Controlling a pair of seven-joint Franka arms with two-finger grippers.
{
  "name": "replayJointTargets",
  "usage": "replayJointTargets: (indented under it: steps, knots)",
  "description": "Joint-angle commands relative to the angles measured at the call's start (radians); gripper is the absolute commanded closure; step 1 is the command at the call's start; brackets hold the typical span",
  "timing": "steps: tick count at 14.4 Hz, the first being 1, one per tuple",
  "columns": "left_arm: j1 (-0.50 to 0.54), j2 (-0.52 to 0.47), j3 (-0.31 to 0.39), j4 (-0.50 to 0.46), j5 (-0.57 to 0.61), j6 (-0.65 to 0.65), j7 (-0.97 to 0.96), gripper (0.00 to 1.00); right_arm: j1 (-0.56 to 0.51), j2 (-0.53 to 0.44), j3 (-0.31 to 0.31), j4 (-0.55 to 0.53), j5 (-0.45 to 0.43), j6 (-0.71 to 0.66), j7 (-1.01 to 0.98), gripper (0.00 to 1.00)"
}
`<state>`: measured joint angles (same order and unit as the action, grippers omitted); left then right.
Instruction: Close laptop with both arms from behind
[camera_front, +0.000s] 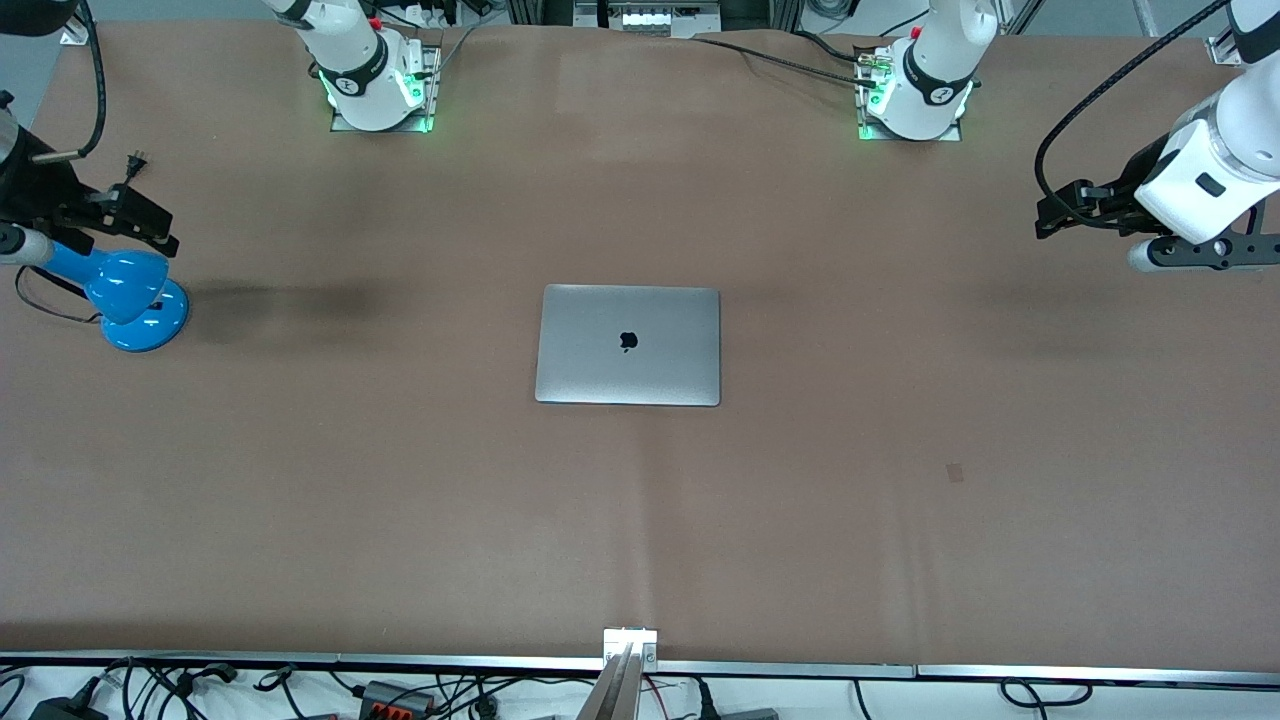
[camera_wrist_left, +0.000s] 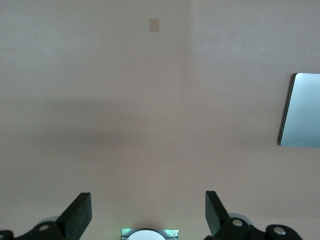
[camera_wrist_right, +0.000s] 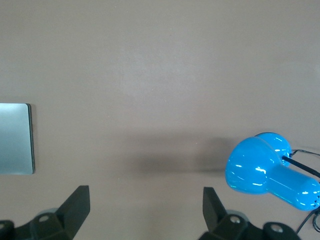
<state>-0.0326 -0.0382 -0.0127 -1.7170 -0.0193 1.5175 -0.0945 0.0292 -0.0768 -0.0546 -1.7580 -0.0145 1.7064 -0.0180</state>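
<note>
The silver-grey laptop (camera_front: 628, 345) lies shut and flat in the middle of the brown table, its lid up with the black apple logo showing. One edge of it shows in the left wrist view (camera_wrist_left: 302, 110) and in the right wrist view (camera_wrist_right: 15, 138). My left gripper (camera_front: 1047, 215) hangs open and empty in the air over the table at the left arm's end, well apart from the laptop. It shows open in its wrist view (camera_wrist_left: 148, 207). My right gripper (camera_front: 150, 222) hangs open and empty over the right arm's end, and shows open in its wrist view (camera_wrist_right: 146, 205).
A blue desk lamp (camera_front: 130, 295) with a black cord stands on the table under my right gripper; it also shows in the right wrist view (camera_wrist_right: 270, 172). A small darker patch (camera_front: 955, 472) marks the table cover. Both arm bases stand along the table's edge farthest from the front camera.
</note>
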Motion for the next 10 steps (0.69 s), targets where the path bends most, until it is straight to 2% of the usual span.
replayJointTargets:
  steps: [1, 10]
  knots:
    - [-0.004, 0.021, 0.004, 0.042, -0.002, -0.008, 0.009, 0.00, -0.015, -0.018, 0.016, -0.023, -0.010, -0.001, -0.016, 0.00]
    - [-0.003, 0.012, 0.016, 0.045, -0.048, -0.031, 0.009, 0.00, -0.019, -0.026, 0.010, -0.023, -0.008, -0.024, -0.013, 0.00]
